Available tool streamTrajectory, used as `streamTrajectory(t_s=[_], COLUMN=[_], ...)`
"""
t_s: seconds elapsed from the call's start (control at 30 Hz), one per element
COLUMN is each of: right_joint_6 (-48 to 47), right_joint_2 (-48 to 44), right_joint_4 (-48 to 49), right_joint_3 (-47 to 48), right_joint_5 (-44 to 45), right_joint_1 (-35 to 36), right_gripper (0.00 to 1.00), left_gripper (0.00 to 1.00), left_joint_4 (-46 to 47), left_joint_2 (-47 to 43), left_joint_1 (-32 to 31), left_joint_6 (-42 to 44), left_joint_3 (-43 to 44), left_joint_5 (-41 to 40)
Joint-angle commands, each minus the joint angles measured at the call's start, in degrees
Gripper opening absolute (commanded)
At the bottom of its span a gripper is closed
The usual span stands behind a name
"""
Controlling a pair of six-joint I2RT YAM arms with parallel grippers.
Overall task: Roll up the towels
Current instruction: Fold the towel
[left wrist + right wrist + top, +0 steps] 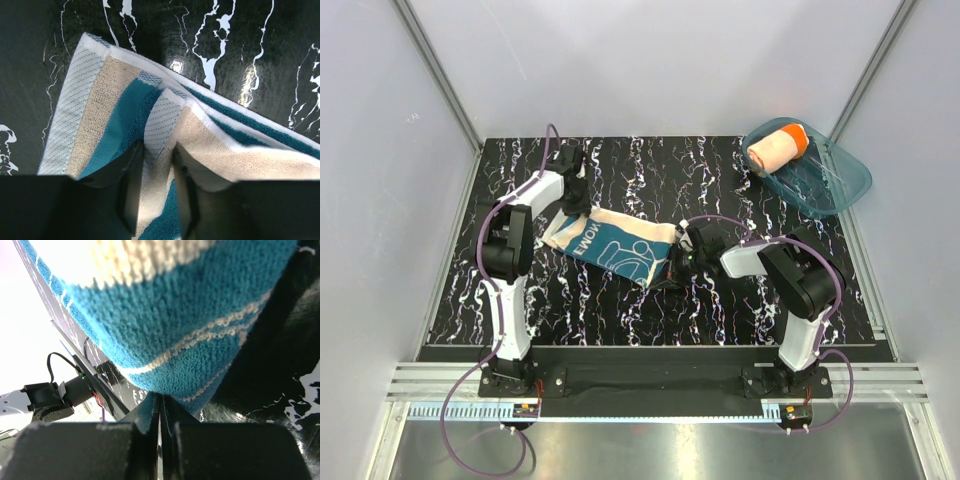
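Note:
The teal-blue towel with cream patches lies partly folded on the black marbled table. My left gripper is at its far left corner. In the left wrist view the left gripper is closing on a raised fold of the towel. My right gripper is at the towel's right edge. In the right wrist view the right gripper is shut with the towel bulging right at its tips. The orange towel lies rolled up in the tub.
A translucent teal plastic tub stands at the far right corner of the table and holds the orange roll. The table's near edge runs just in front of both arm bases. Grey walls close in on both sides.

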Motion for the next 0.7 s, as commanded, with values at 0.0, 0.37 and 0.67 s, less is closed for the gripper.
streamTrajectory(t_s=[0.0,0.37,0.67], right_joint_6=[-0.6,-0.7,-0.8], right_joint_2=[1.4,2.8,0.8], right_joint_4=[-0.5,0.0,-1.9], right_joint_3=[-1.4,-2.1,-0.3], right_joint_5=[1.3,0.7,0.5], right_joint_1=[0.1,0.1,0.2], right_gripper=[0.00,0.00,0.32], left_gripper=[0.29,0.29,0.71], left_joint_4=[1.2,-5.2,-5.4], left_joint_2=[-1.2,0.5,3.3], left_joint_1=[-0.2,0.0,2.8], left_joint_6=[0.8,5.2,6.4], left_joint_3=[2.3,11.5,12.6], left_joint_5=[-3.2,-11.2,-11.5])
